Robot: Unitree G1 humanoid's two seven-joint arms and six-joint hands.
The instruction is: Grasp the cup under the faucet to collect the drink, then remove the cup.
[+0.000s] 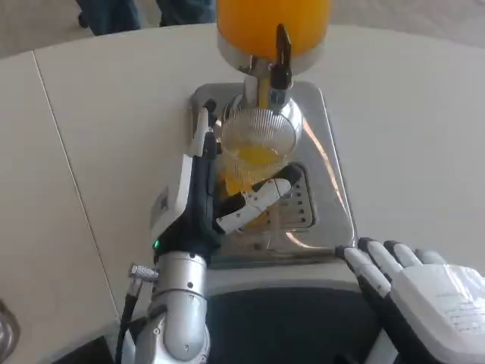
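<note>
Right hand rests open, fingers apart, by the drip tray; left hand fingers clamp the ribbed plastic cup under the faucet.

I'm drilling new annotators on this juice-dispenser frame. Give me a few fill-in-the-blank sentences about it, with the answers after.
1. The clear ribbed cup is gripped by the robot's ____ hand.
2. The drink in the cup is ____ in colour.
3. The cup sits above the dispenser's metal ____ tray.
4. The right hand holds ____.

Answers: left; orange; drip; nothing
</note>
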